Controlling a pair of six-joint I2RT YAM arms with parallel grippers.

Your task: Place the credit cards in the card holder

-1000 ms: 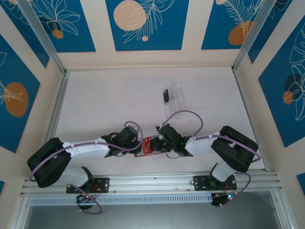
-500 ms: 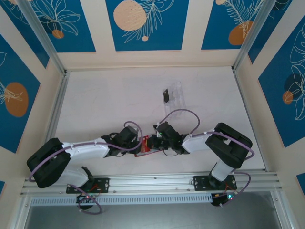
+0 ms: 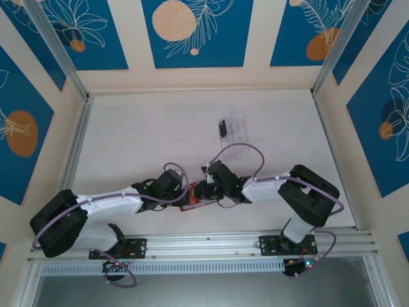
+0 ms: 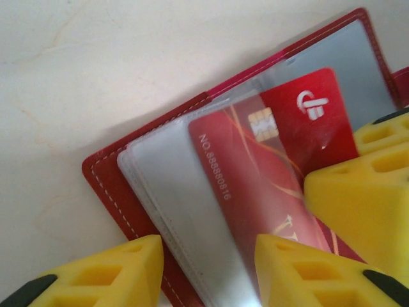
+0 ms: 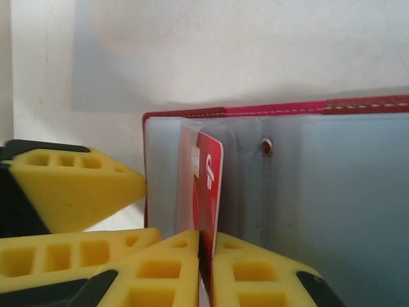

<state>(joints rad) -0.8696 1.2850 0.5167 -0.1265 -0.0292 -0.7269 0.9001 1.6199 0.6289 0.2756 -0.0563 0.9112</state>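
Card holder (image 4: pixel 105 176) lies open on the surface (image 3: pixel 140 141), between the two grippers, same spot as a sec ago. Changed: right gripper (image 5: pixel 206 248) has pushed in over the holder, w/ red card (image 4: pixel 287 147) partway under the holder's clear sleeve (image 4: pixel 160 192). Its jaws are narrow, nipping the card's trailing edge. Left gripper (image 4: pixel 209 249) jaws have widened and stand apart astride the sleeve, gripping nothing I can make out. Means 1st card is only about half in & needs a further push. Black card (image 3: pixel 222 128) waits in clear tray (image 3: pixel 238 128), well beyond the holder.
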